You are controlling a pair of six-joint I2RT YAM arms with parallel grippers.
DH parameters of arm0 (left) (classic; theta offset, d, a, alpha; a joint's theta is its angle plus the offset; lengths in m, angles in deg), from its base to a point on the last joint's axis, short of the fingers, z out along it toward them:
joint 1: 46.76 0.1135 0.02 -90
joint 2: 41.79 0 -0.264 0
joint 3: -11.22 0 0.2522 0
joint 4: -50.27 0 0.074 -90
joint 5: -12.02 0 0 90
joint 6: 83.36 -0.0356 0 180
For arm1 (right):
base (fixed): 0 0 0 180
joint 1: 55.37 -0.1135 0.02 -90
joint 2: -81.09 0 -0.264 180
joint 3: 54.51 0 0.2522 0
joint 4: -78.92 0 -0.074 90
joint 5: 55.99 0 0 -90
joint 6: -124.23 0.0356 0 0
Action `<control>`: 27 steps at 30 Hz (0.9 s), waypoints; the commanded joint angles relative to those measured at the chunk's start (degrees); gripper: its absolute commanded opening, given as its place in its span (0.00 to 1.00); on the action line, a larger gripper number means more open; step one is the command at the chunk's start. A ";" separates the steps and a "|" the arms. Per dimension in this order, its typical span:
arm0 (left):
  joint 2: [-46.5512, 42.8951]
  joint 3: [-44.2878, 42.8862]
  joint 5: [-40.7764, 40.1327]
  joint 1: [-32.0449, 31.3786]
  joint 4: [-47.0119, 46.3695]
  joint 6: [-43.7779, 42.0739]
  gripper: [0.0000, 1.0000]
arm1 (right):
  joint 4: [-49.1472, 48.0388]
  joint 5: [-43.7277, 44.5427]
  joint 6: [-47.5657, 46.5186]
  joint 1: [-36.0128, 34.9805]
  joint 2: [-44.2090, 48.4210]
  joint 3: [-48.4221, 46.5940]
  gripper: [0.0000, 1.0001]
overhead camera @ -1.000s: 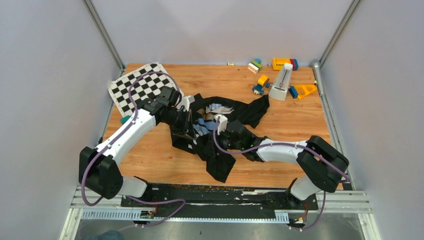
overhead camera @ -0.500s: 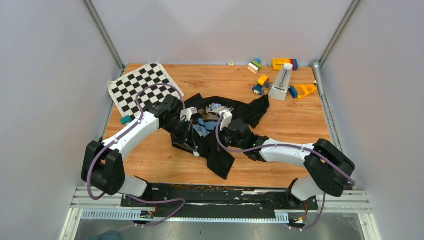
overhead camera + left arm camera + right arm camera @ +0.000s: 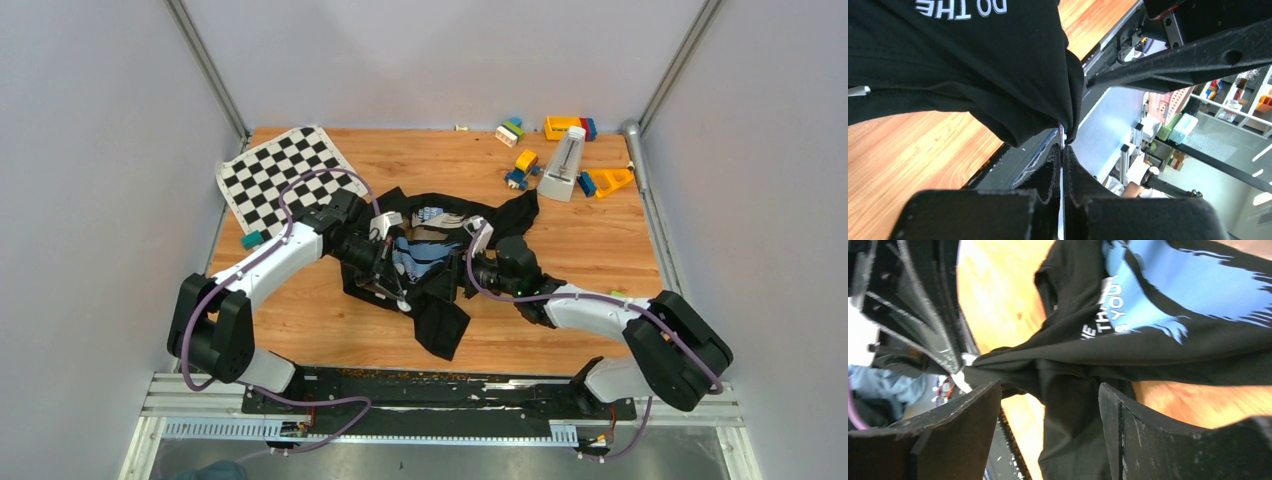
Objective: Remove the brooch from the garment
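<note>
The black garment [image 3: 500, 222] lies crumpled mid-table, its blue, white and brown print [image 3: 420, 250] facing up. My left gripper [image 3: 397, 292] is shut at the garment's near left edge on a small pale piece, the brooch [image 3: 403, 304]. In the left wrist view the shut gripper [image 3: 1062, 150] holds a thin silvery sliver of the brooch [image 3: 1062, 136] against a black fold. In the right wrist view the cloth [image 3: 1148, 345] bunches toward the pale brooch [image 3: 963, 380]. My right gripper [image 3: 466, 272] is open just right of the print. In its own view the right gripper [image 3: 1048, 395] grips nothing.
A black-and-white chequered mat [image 3: 275, 170] lies at the back left. Toy blocks and a white metronome [image 3: 565, 160] stand at the back right. A small teal item [image 3: 250, 240] sits by the left arm. The black rail [image 3: 430, 385] runs along the near edge.
My right gripper has let go of the cloth and drawn back to the right, now open. My left gripper stays pinched and has shifted slightly right. More of the print shows.
</note>
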 commanded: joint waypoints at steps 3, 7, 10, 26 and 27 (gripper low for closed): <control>-1.40 0.18 5.76 0.20 -3.61 0.72 0.00 | -13.93 -16.29 4.53 0.38 -1.05 0.29 0.74; -2.13 0.27 6.50 0.14 -3.93 1.29 0.00 | -16.14 -19.41 5.81 0.28 -3.47 -0.37 0.74; -2.37 0.55 7.46 0.14 -4.55 1.86 0.00 | -15.14 -19.72 5.89 0.21 -4.57 -1.37 0.72; -2.54 1.39 8.45 -0.92 -7.68 3.70 0.00 | -16.64 -21.86 8.88 0.19 -7.40 -2.92 0.59; -2.54 1.37 8.51 -1.01 -8.07 3.99 0.00 | -16.51 -21.89 9.11 0.21 -7.87 -3.18 0.59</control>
